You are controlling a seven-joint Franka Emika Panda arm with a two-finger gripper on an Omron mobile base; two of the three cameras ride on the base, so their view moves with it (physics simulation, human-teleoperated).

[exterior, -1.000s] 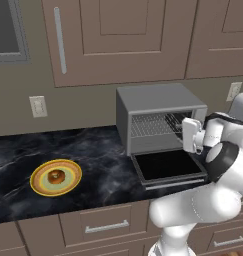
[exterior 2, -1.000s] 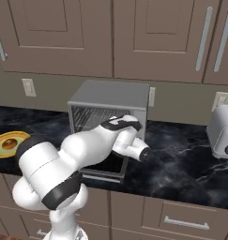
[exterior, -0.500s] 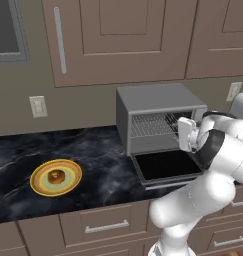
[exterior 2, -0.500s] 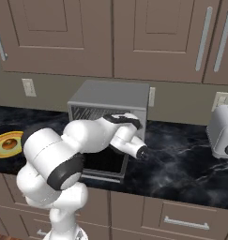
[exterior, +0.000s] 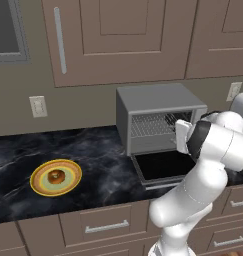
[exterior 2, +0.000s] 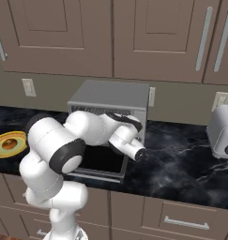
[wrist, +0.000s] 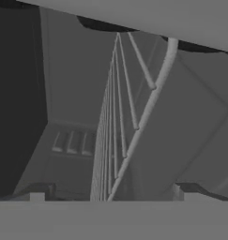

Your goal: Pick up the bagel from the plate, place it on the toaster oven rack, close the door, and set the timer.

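I've got the wooden cabinets (exterior: 123, 40) across the top of my left base view and the dark marble counter (exterior: 98, 165) running below them, drawers (exterior: 105, 226) underneath. The grey toaster oven (exterior: 160, 117) sits on the counter against the wall, its door (exterior: 163, 167) dropped flat and open toward me, dark glass facing up. My arm (exterior: 203, 170) is curled up in front of the oven's right side, the wrist right at the mouth of it. From the right base view the arm (exterior 2: 82, 136) covers most of the opening, and a silver toaster (exterior 2: 222, 132) stands well apart at the far right. Inside the oven I see the wire rack (exterior: 152, 125), bare, and in the hand view the rack (wrist: 117, 126) runs edge-on straight ahead of the gripper (wrist: 110, 193), whose fingers are spread as wide as they go with nothing between them. Over on the left, well away from the oven, the plate (exterior: 40, 187) lies on the counter with the bagel (exterior: 56, 176) resting at its centre.
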